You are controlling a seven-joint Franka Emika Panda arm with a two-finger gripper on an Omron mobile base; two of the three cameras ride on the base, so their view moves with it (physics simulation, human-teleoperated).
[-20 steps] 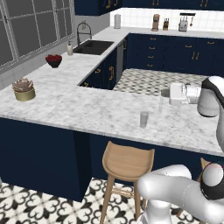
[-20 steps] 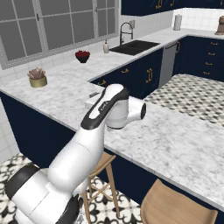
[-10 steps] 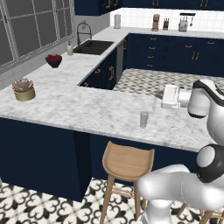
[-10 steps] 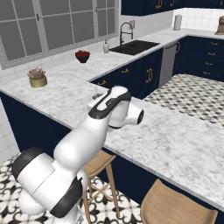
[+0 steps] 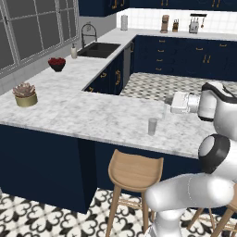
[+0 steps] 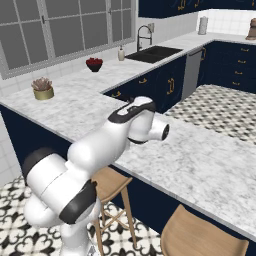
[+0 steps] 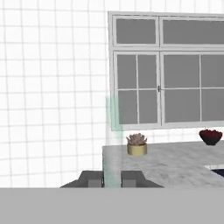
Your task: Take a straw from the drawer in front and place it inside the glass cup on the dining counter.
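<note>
The gripper (image 7: 112, 178) has its jaws pinched on the straw (image 7: 112, 144), which stands upright between them, while the glass cup (image 5: 152, 126) waits on the dining counter (image 5: 106, 120), low at about eight o'clock from the hand.

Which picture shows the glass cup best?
The left base view: the glass cup stands upright in plain sight on the dining counter, with the straw held above and beside it. In the right base view the arm hides it. The hand view looks toward the window and the straw between the fingers.
</note>
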